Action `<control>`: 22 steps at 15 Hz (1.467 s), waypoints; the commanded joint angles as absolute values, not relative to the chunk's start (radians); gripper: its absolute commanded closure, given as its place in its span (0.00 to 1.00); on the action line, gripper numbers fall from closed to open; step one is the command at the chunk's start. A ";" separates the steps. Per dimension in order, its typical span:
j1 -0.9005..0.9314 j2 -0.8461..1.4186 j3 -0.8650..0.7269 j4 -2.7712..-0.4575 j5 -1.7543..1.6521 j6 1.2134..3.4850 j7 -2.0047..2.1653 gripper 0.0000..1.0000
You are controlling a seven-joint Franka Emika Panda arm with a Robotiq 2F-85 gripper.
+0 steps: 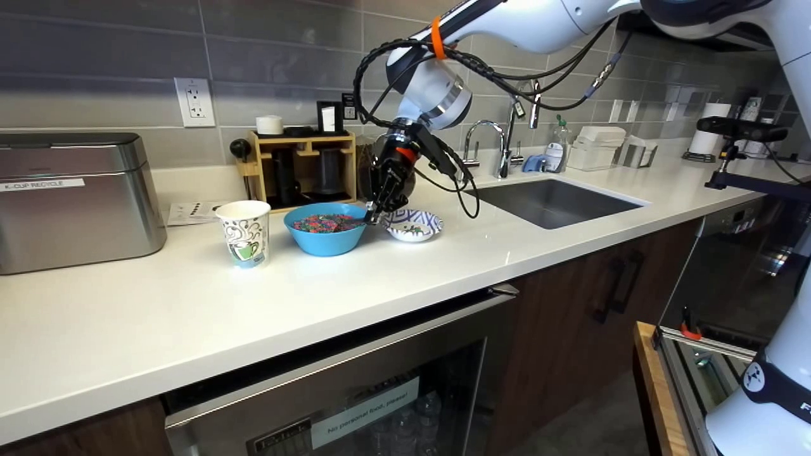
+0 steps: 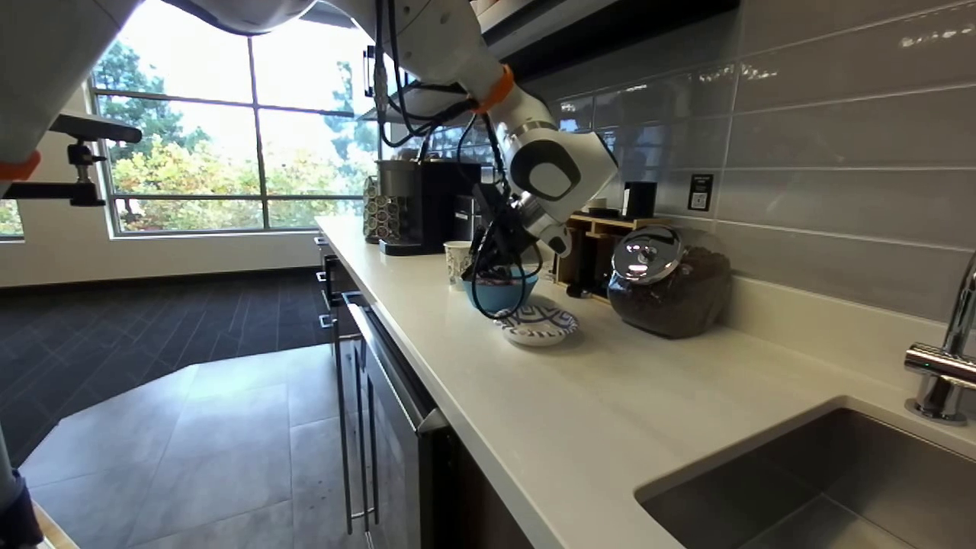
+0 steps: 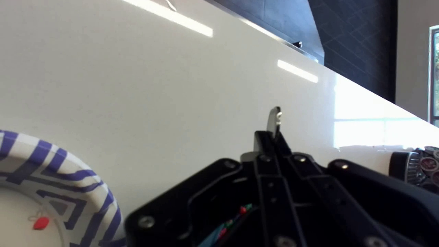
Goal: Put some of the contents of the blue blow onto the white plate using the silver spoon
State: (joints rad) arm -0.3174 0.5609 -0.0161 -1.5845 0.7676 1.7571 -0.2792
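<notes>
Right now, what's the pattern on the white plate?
Purple stripes and angular lines on white. The white plate shows best in the wrist view, though partly cut off.

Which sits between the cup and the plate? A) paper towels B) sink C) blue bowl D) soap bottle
C: in both exterior views, the blue bowl has the cup on one side and the plate on the other.

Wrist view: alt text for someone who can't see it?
Black fingers grip a silver spoon, its handle end jutting past them, above a white counter. Lower left, part of a patterned white plate shows a red piece; a sliver of blue bowl peeks in at the bottom.
</notes>
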 commanded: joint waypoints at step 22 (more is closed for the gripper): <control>-0.407 0.326 -0.164 -2.011 1.253 1.450 -0.658 0.99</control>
State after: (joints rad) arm -0.3891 0.3756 -0.1302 -1.9179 1.1802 1.5480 -0.5903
